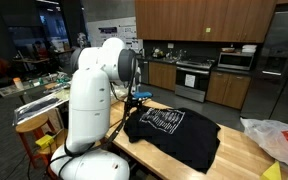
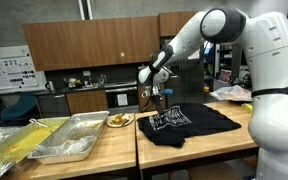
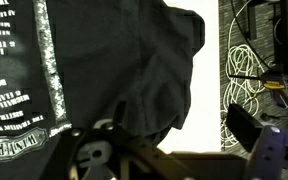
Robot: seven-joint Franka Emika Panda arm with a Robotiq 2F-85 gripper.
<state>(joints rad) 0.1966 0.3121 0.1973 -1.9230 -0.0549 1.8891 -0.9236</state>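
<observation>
A black T-shirt (image 1: 179, 130) with a white print lies spread on the wooden table (image 1: 239, 158); it shows in both exterior views (image 2: 189, 125). My gripper (image 2: 157, 97) hangs just above the shirt's edge near the table's side, also seen in an exterior view (image 1: 136, 96). In the wrist view the shirt (image 3: 94, 60) fills the upper left, its sleeve edge over the pale table surface. My gripper (image 3: 169, 150) has its jaws spread wide, the right finger clear of the cloth and the left finger dark against the fabric. Nothing is clamped between them.
Two metal trays (image 2: 74, 140) stand on the neighbouring table, one holding yellow material (image 2: 14, 145). A small plate of food (image 2: 119, 120) sits near the shirt. A plastic bag (image 1: 279, 140) lies at the table's far end. Cables (image 3: 249, 60) lie on the floor beside the table.
</observation>
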